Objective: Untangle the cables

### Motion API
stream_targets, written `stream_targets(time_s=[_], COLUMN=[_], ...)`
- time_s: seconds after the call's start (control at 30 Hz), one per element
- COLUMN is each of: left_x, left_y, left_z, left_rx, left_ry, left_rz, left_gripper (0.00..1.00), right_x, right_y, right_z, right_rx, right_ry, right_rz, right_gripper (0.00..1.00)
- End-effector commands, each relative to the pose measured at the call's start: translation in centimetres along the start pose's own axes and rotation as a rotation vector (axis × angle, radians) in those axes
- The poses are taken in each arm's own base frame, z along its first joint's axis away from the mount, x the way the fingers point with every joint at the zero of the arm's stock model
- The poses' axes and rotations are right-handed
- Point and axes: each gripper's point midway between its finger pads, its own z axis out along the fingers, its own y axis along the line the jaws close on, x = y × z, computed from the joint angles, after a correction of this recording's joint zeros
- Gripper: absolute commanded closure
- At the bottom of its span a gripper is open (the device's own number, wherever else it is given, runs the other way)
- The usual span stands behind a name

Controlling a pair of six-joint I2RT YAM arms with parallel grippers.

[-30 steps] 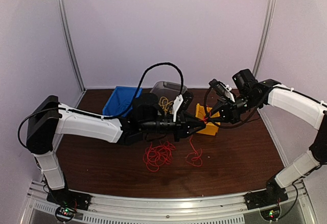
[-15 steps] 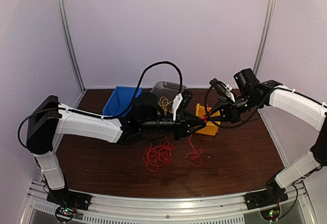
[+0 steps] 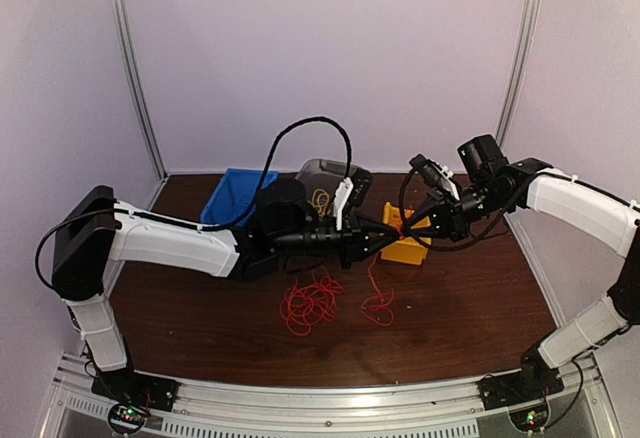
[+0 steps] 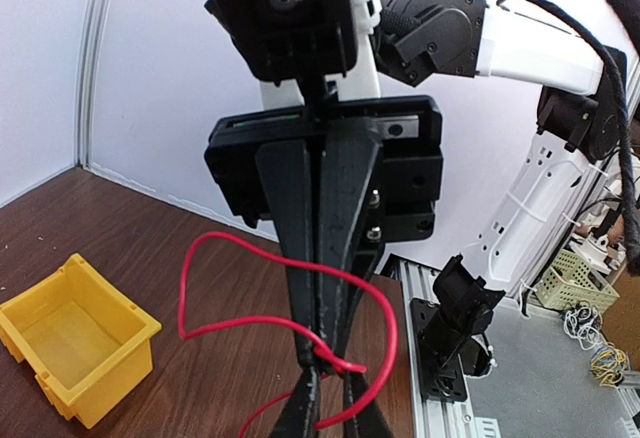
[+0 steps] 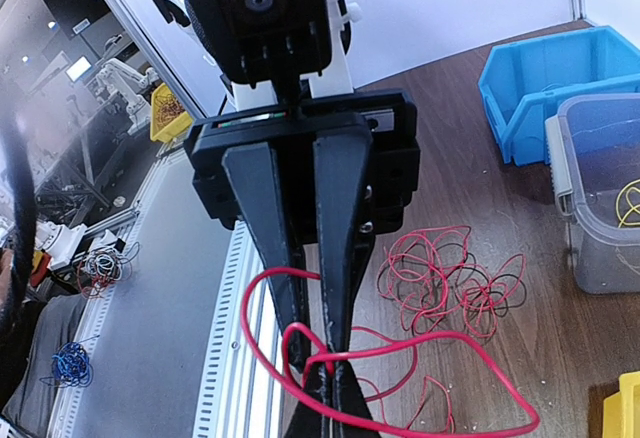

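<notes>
The red cable (image 4: 183, 308) is held above the table (image 3: 470, 298), a strand trailing down beside the tangled pile (image 3: 310, 303). The left gripper (image 3: 388, 235) has risen to meet the right gripper (image 3: 408, 226), both clamped on it tip to tip. The strand looks ready to be pulled apart.

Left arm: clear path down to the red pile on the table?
Probably yes: the red pile lies just below it, nothing between. But the left claw is shut on a red strand.

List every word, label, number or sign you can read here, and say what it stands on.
None: no readable text shows on the yellow plastic bin, the blue plastic bin, the clear grey container or the thin red cables.
</notes>
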Motion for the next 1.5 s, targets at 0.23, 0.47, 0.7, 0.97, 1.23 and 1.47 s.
stream_targets(time_s=[0.23,0.47,0.7,0.97,1.23,1.47], left_x=[-1.7,0.6,2.1,-2.1,-4.1,-3.3], left_y=[0.6,2.6,3.2,0.8,0.5,1.1], left_z=[0.2,0.0,-0.3,-0.7,0.5,1.9], left_rx=[-0.018,-0.106,-0.127,-0.029,-0.021,-0.013], left_ry=[-0.056,-0.005,0.011,-0.124,-0.164,-0.124], left_rz=[0.005,-0.061,-0.094,0.007,0.031,0.009], left_gripper=[0.99,1.0,1.0,0.61,0.56,0.67], right_x=[-0.5,-2.6,-3.1,-2.1,-2.0,-2.3], right_y=[0.4,-0.3,-1.2,-1.7,-1.7,-1.3], right_z=[-0.3,-2.6,-3.6,-3.5,-3.0,-2.9], right_rx=[0.02,0.09,0.197,0.244,0.258,0.236], right_ry=[-0.017,-0.09,-0.109,-0.084,-0.078,-0.087], right_rz=[-0.021,-0.048,-0.084,-0.075,-0.08,-0.078], right_gripper=[1.0,1.0,1.0,1.0,1.0,1.0])
